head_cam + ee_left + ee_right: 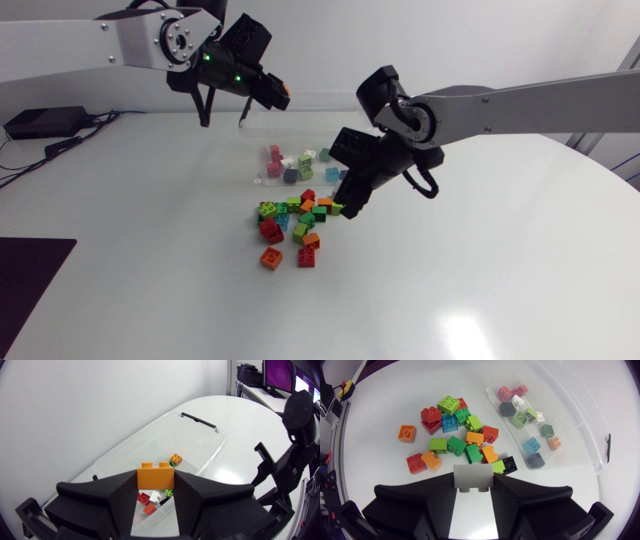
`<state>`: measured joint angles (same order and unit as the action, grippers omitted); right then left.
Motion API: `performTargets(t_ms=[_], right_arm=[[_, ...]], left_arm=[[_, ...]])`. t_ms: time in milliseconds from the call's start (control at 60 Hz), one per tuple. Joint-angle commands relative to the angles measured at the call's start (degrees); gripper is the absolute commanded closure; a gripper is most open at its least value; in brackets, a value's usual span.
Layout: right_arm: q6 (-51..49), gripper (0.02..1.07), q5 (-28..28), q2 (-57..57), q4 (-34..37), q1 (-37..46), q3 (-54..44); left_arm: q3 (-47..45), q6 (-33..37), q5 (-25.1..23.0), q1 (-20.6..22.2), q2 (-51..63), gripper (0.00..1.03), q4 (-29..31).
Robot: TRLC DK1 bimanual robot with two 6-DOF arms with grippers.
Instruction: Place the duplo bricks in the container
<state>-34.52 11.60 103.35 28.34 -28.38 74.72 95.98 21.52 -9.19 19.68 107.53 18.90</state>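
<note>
Orange brick [156,478]: we find it clamped between both fingers of the left gripper [156,486], above the clear container [192,445]. Its long axis runs finger to finger, and its studs point away from the wrist.
Pale grey brick [473,477]: pinched from two sides by the right gripper [473,482], over the right edge of the loose pile [452,435]. Its long axis lies crosswise, with two studs toward the wrist.
Container: on the far side of the pile on the white table [480,270], with several bricks inside.
Views: only the right wrist view shows us the grey brick plainly. Only the head view shows pile, container and both grippers together.
</note>
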Motion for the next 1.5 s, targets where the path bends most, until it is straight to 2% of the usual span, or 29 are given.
performTargets(t_ms=[0, 100, 167, 267, 367, 383, 500, 700, 1017, 1217, 1483], right_arm=[[0.77, 0.7, 0.18, -2.1, 0.58, 0.08, -1.33], [1.48, 0.7, 0.45, -3.24, 0.58, 0.34, -0.54], [2.09, 0.7, 0.71, -3.86, 0.49, 0.52, 0.16], [2.97, 0.7, 0.89, -4.47, 0.58, 0.7, 1.48], [4.02, 0.7, 1.41, -4.91, 0.58, 1.14, 2.71], [4.2, 0.7, 1.59, -5.0, 0.58, 1.31, 2.98], [5.43, 0.7, 1.94, -5.0, 0.49, 1.84, 5.17], [8.68, 0.7, 2.03, -4.74, -0.74, 2.01, 9.39], [13.17, 0.7, 2.29, -2.45, -4.43, 2.01, 13.88], [15.01, 0.7, 2.29, 0.1, -5.57, 2.01, 17.92], [17.12, 0.7, 2.29, 5.63, -6.19, 2.45, 25.48]], left_arm=[[4.03, -2.27, -0.74, -0.35, 3.92, 0.77, -0.97], [6.32, -4.03, -0.65, -1.05, 6.82, 0.76, -3.34], [8.96, -4.29, -0.65, -1.23, 9.63, 0.69, -3.08], [11.33, -4.56, -0.21, -1.4, 12.01, 0.43, -3.08], [11.68, -5.17, 1.19, -1.58, 12.36, 0.06, -3.08], [11.59, -5.17, 1.19, -1.66, 12.27, 0.04, -3.08], [8.52, -5.17, 1.19, -2.37, 9.37, 0.04, -3.16], [-1.94, -4.73, 0.75, -3.86, -0.65, 0.04, -3.69], [-17.23, 0.37, -2.94, -6.67, -13.66, 0.04, -3.87], [-23.74, 4.15, -5.57, -9.31, -17.35, 0.04, -3.78], [-28.84, 9.16, -7.68, -10.72, -17.96, 0.04, -2.37]])
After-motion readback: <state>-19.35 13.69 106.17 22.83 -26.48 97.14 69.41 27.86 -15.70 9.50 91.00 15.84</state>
